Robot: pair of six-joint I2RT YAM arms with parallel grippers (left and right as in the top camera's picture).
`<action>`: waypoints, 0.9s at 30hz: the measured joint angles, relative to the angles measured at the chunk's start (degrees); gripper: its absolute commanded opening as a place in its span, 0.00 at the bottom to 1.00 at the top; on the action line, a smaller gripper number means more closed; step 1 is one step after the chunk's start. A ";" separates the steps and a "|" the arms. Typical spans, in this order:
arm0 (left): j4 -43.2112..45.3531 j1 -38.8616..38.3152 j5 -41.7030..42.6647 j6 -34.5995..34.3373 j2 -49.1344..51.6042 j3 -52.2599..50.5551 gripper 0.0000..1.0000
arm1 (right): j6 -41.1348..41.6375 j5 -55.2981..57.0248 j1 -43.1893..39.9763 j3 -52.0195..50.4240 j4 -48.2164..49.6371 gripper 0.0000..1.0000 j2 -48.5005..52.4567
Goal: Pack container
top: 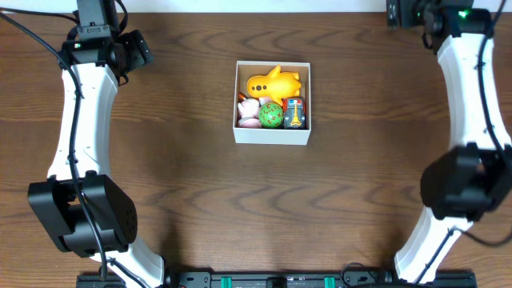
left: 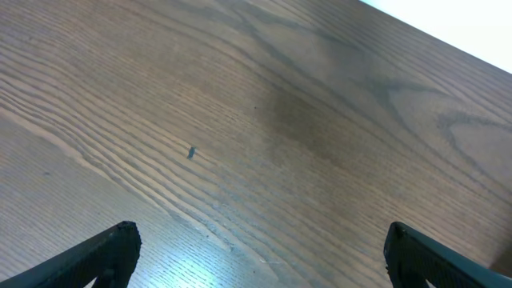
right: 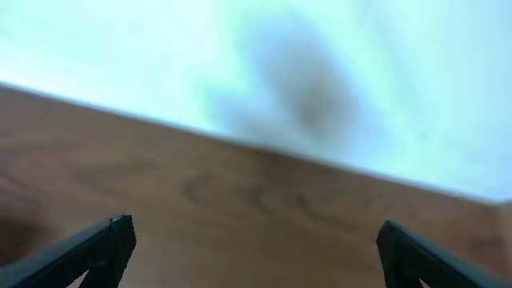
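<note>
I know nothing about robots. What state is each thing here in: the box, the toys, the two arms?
Container: upright, open-topped, holding four toys.
Yellow toy: inside, at the far wall.
Pink toy: inside, left side.
Green ball: inside, between pink and red toys.
Red toy: inside, right side.
Left arm: away from the container, jaws open, empty.
Right arm: same, jaws open, empty.

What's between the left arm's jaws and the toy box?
Just bare wooden table between the left jaws and the container, shown in the overhead view.
</note>
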 measured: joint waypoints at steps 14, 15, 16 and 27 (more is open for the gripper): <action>0.00 0.00 0.00 0.00 0.00 0.00 0.98 | -0.02 -1.14 8.85 -3.08 -5.90 0.99 -26.05; 0.00 0.00 0.00 0.00 0.00 0.00 0.98 | -0.02 -1.14 9.35 -5.25 -4.94 0.99 -27.61; 0.00 0.00 0.00 0.00 0.00 0.00 0.98 | 0.00 -1.09 9.77 -8.81 -3.10 0.99 -29.81; 0.02 0.00 0.00 0.00 0.00 0.00 0.98 | -0.02 -2.27 10.29 -57.55 26.45 0.99 -59.01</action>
